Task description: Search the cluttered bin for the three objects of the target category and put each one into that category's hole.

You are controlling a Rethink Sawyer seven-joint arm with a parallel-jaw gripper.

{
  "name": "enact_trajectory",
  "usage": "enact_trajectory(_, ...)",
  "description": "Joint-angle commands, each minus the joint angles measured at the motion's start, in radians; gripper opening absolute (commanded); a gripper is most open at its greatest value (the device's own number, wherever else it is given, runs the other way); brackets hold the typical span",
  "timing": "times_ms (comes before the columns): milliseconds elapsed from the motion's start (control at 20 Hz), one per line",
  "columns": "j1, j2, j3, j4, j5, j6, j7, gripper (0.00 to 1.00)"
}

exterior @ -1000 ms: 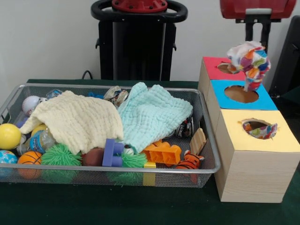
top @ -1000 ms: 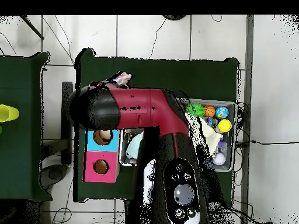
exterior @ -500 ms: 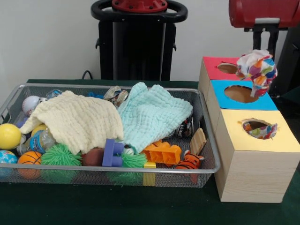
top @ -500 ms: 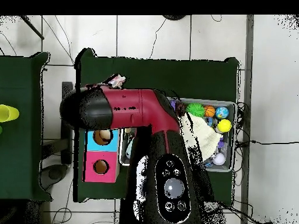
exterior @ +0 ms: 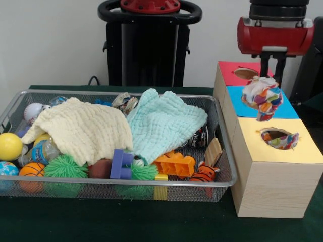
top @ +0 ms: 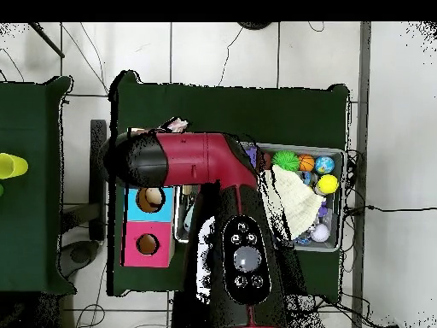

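Observation:
My gripper (exterior: 271,75) hangs over the row of boxes, shut on a crumpled multicoloured patchwork cloth (exterior: 261,98). The cloth dangles by the yellow box's front edge, on the bin's side. The yellow box's hole (exterior: 279,138) holds another cloth of the same pattern. Behind them stands the red box (exterior: 228,73). In the overhead view the arm (top: 192,160) covers the gripper, and only a scrap of the cloth (top: 176,125) shows. A pale yellow cloth (exterior: 81,128) and a mint cloth (exterior: 164,123) lie in the wire bin (exterior: 224,154).
The bin also holds balls (exterior: 9,146), spiky green toys (exterior: 64,166), a purple block (exterior: 121,164), an orange block (exterior: 175,164), a tiger toy (exterior: 204,173) and a wooden piece (exterior: 212,151). The boxes stand right beside the bin's right wall.
The gripper has come down and moved towards the yellow box with the patchwork cloth, which now hangs lower by the yellow box's front edge.

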Motion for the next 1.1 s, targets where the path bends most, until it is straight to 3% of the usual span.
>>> enact_trajectory(50, 0.050, 0.067, -0.040, -0.014, 0.032, 0.003, 0.258, 0.00)
enact_trajectory(650, 0.164, 0.153, -0.113, -0.075, 0.107, -0.037, 0.314, 0.00)
enact_trajectory(1100, 0.133, 0.254, -0.112, -0.143, 0.131, -0.115, 0.233, 0.00)
